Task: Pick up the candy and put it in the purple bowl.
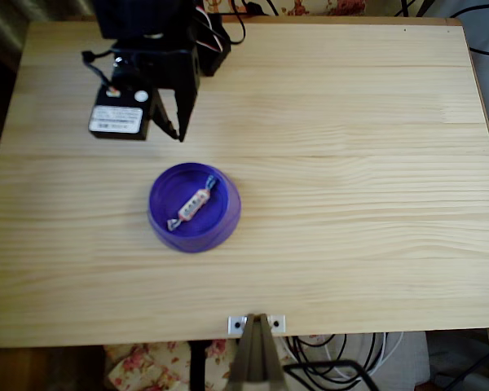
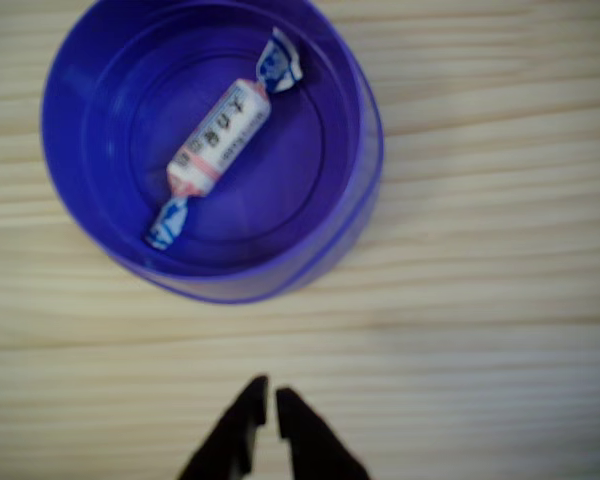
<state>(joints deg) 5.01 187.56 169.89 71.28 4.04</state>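
The purple bowl (image 1: 194,207) sits on the pale wooden desk (image 1: 350,163), left of the desk's middle in the overhead view. Inside it lies the candy (image 1: 194,204), resting on the bowl's floor and slanted, with one twisted end toward 1 o'clock and the other toward 7 o'clock. In the wrist view the purple bowl (image 2: 355,150) takes up the upper left, and the candy (image 2: 220,140) lies across its floor on the same slant, its white middle carrying pinkish bands and print, its twisted ends blue and white. The candy touches nothing but the bowl; it lies wholly within the rim.

Around the bowl the desk is bare wood. In the overhead view, at 11 o'clock from the bowl, the black arm (image 1: 147,49) reaches in from the desk's top edge, with a black motor block bearing a white label (image 1: 116,120) on its left side. Cables (image 1: 228,24) trail off behind the arm at the top edge. At the desk's near edge, at about 5 o'clock from the bowl, a small metal bracket (image 1: 257,324) is fixed. Nothing lies between the bowl and the arm.

The gripper (image 1: 178,130) points down toward the desk just above the bowl's rim in the overhead view, at 11 o'clock from the bowl and apart from it. In the wrist view the gripper (image 2: 270,395) shows at the bottom, at 6 o'clock from the bowl, its two dark fingertips (image 2: 248,405) nearly together with only a thin slit between them. It holds nothing and touches neither bowl nor candy.
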